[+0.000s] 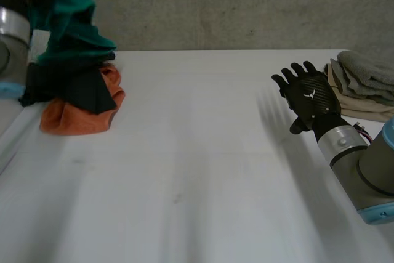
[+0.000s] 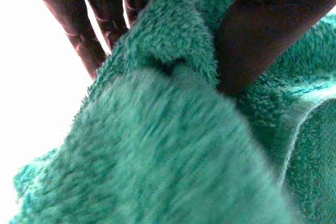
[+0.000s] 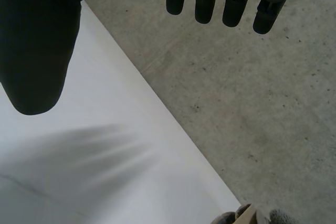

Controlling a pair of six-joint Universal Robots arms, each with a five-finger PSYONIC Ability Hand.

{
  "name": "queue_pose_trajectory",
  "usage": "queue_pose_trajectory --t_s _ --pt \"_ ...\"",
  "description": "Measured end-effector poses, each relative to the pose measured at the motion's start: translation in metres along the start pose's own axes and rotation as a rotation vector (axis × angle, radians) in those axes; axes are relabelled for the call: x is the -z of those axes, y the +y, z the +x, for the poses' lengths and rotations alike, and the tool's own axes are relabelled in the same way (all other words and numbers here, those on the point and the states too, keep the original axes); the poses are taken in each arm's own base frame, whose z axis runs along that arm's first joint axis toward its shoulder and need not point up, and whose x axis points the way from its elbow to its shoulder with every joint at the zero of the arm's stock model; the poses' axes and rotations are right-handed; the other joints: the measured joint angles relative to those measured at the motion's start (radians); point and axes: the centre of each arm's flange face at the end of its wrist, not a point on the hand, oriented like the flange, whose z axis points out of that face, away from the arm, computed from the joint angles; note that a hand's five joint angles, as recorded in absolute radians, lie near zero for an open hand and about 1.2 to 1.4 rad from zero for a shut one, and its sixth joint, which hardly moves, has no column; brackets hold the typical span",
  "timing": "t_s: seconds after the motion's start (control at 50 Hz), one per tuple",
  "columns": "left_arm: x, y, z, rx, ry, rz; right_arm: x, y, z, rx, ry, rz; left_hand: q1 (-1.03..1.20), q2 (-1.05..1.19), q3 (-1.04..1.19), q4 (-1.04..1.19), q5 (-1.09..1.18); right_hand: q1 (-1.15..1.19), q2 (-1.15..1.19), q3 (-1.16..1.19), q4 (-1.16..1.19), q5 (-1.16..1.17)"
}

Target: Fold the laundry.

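**Mia:** Where is the green towel [image 1: 71, 23]?

**Tom:** It is hanging up high at the far left of the table [image 1: 197, 177]. A black cloth [image 1: 68, 87] and an orange cloth [image 1: 80, 121] are lying under it. The left hand [image 2: 262, 35] is pinching it.

**Mia:** How should it be doing this well?

**Tom:** I am thinking it should be keeping the pinch tight. Then it should be laying the towel flat on the bare middle before folding, without dragging the other cloths along.

**Mia:** What is the right hand [image 1: 311, 97] doing?

**Tom:** It is hovering at the right, fingers straight and wide, holding nothing. A folded stack [image 1: 363, 84] is sitting just beside it.

**Mia:** Which view is helping most?

**Tom:** The left wrist view is showing the pinch up close, with the thumb on one side of the fluffy towel and the fingers [image 2: 107, 19] on the other. The head view is showing where everything is lying.
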Motion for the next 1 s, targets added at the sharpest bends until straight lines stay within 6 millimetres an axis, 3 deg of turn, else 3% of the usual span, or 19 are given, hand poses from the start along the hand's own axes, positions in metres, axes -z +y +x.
queue_pose_trajectory --t_s 0.02,0.06,0.08,0.1,0.14,0.24,0.32,0.44,0.46,0.52,0.56,0.58,0.64,0.7,0.86,0.92,1.0 --pt "0.000 -0.011 0.005 0.013 0.012 0.016 0.000 0.000 0.000 -0.001 0.001 0.000 0.000 0.000 0.001 0.000 0.000 0.000 0.000 0.000 0.000 0.000" --pt "0.001 -0.052 0.025 0.073 0.065 0.068 0.001 -0.001 0.000 -0.005 0.004 -0.002 0.000 0.001 0.006 0.004 0.000 0.000 0.000 0.000 0.000 0.000" --pt "0.002 -0.057 0.027 0.080 0.071 0.072 0.001 -0.001 0.000 -0.005 0.005 -0.002 0.000 0.001 0.006 0.004 0.000 0.000 0.000 0.000 0.000 0.000" --pt "0.006 -0.078 0.039 0.120 0.104 0.090 0.001 -0.002 0.000 -0.006 0.009 -0.003 0.000 0.001 0.007 0.004 0.000 0.000 0.000 0.000 0.000 0.000" --pt "0.015 -0.102 0.056 0.180 0.147 0.099 0.002 -0.004 0.002 -0.007 0.016 -0.003 0.000 0.001 0.007 0.004 0.000 0.000 0.000 0.000 0.000 0.000" --pt "0.044 -0.126 0.096 0.318 0.247 0.042 0.003 -0.008 0.009 -0.009 0.042 0.004 0.000 0.001 0.007 0.004 0.000 0.000 0.000 0.000 0.000 0.000" --pt "0.075 -0.116 0.130 0.399 0.330 -0.072 0.003 -0.011 0.017 -0.018 0.064 0.009 0.000 0.001 0.007 0.004 0.000 0.000 0.000 0.000 0.000 0.000" --pt "0.149 -0.062 0.184 0.477 0.454 -0.381 0.003 -0.015 0.028 -0.050 0.087 0.007 -0.034 -0.046 -0.040 -0.044 -0.037 0.000 0.000 0.000 0.000 0.000" --pt "0.167 -0.049 0.194 0.487 0.475 -0.457 0.003 -0.015 0.029 -0.058 0.088 0.002 -0.129 -0.134 -0.127 -0.134 -0.112 0.000 0.000 0.000 0.000 0.000" --pt "0.202 -0.026 0.209 0.503 0.515 -0.606 0.003 -0.015 0.030 -0.072 0.082 -0.012 -0.741 -0.712 -0.697 -0.716 -0.674 0.000 0.000 0.000 0.000 0.000" --pt "0.222 -0.018 0.215 0.516 0.545 -0.685 0.004 -0.015 0.029 -0.081 0.072 -0.026 -0.828 -0.827 -0.793 -0.815 -0.761 0.000 0.000 0.000 0.000 0.000" --pt "0.227 -0.017 0.216 0.522 0.555 -0.707 0.004 -0.015 0.028 -0.085 0.066 -0.033 -0.918 -0.959 -0.945 -0.968 -0.890 0.000 0.000 0.000 0.000 0.000" --pt "0.231 -0.021 0.214 0.535 0.568 -0.724 0.006 -0.016 0.025 -0.094 0.051 -0.052 -0.919 -0.985 -0.968 -0.994 -0.902 0.000 0.000 0.000 0.000 0.000" --pt "0.221 -0.034 0.200 0.539 0.549 -0.683 0.009 -0.019 0.020 -0.108 0.026 -0.080 -0.919 -0.985 -0.968 -0.994 -0.902 0.000 0.000 0.000 0.000 0.000" --pt "0.178 -0.065 0.135 0.457 0.401 -0.508 0.036 -0.051 -0.007 -0.233 -0.110 -0.185 -0.919 -0.988 -0.968 -0.994 -0.902 0.000 0.000 0.000 0.000 0.000" --pt "0.171 -0.064 0.113 0.401 0.354 -0.500 0.050 -0.063 -0.020 -0.308 -0.182 -0.251 -0.919 -0.988 -0.968 -0.994 -0.902 0.000 0.000 0.000 0.000 0.000" --pt "0.174 -0.044 0.090 0.304 0.319 -0.567 0.070 -0.076 -0.047 -0.388 -0.296 -0.327 -0.919 -0.988 -0.968 -0.994 -0.902 0.000 0.000 0.000 0.000 0.000"
